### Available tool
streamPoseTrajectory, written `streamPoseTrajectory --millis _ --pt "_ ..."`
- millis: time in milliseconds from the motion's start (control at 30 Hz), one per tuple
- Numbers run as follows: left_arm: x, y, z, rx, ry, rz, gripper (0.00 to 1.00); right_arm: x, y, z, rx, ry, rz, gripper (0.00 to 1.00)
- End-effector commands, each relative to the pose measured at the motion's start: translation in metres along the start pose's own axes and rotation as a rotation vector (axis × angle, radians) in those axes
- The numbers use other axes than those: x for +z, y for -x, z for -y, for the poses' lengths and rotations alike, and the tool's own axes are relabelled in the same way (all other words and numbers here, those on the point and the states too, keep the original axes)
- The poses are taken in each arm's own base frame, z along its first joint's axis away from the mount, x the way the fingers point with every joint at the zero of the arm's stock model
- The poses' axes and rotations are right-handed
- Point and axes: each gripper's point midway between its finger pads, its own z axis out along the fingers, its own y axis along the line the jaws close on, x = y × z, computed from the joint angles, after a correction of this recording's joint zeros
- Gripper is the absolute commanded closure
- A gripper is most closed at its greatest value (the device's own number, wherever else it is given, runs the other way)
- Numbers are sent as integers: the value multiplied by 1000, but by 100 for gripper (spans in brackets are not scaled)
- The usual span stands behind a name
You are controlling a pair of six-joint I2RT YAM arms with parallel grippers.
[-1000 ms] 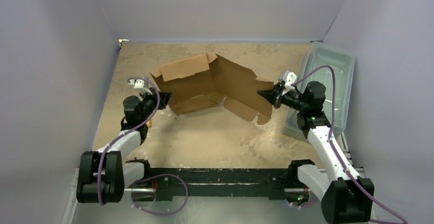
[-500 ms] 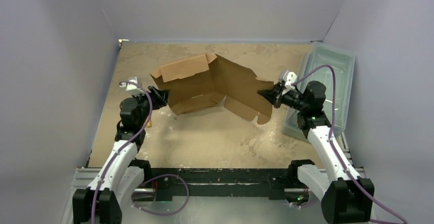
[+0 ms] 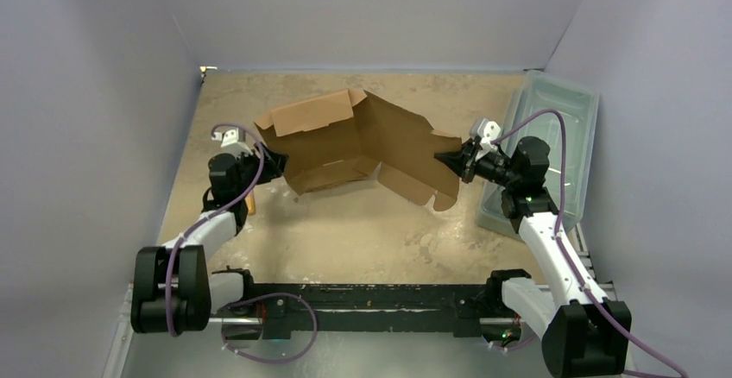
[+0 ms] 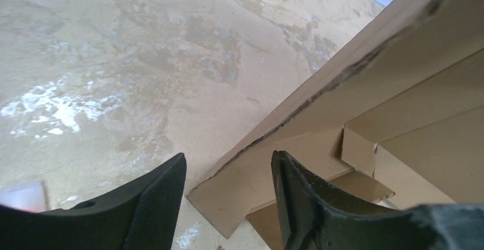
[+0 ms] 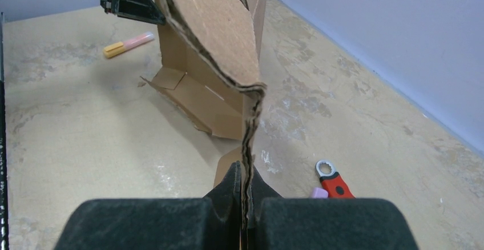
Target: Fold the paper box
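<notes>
1. The paper box (image 3: 350, 136) stands in the middle of the top view, a little above centre, between the two arms. It is plain brown cardboard, half open and bent in a wide V, with flaps and crease lines. Shadow hides where its lower edge meets the surface (image 3: 362, 231).
2. The right jaws are pressed together on a wavy, rough-cut cardboard edge at the bottom centre of the right wrist view. There the paper box (image 5: 211, 39) rises through the upper middle and is cut off at the top.
3. The left jaws stand apart. In the left wrist view a corner of the paper box (image 4: 240, 198) shows in the gap. Whether either jaw touches it, I cannot tell.
4. The surface is beige and mottled, with pale worn patches.
5. Low right in the right wrist view lies a wrench (image 5: 333, 180). Its red handle is partly hidden by the black body of the jaws. Beside it is a small lilac thing (image 5: 318, 193), too small to name.
6. In the upper left of that view lies a pink and yellow stick (image 5: 128, 44).
7. A translucent grey-green bin (image 3: 552, 128) sits at the right of the top view, partly covered by the right arm (image 3: 535, 197).
</notes>
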Motion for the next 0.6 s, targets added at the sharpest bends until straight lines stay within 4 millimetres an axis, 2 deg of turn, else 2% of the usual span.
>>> streamPoseTrajectory --millis 0,67,333,567 --pt "10 38 35 52 -191 93 51 -1 25 3 -55 -13 40 100" --pt "11 37 40 55 -224 84 63 -1 23 4 -53 -13 38 100" --pt "-4 33 55 46 -297 103 88 0 24 -1 -51 13 40 100" --pt "-18 12 85 95 -289 102 98 -3 31 -22 -62 123 64 100"
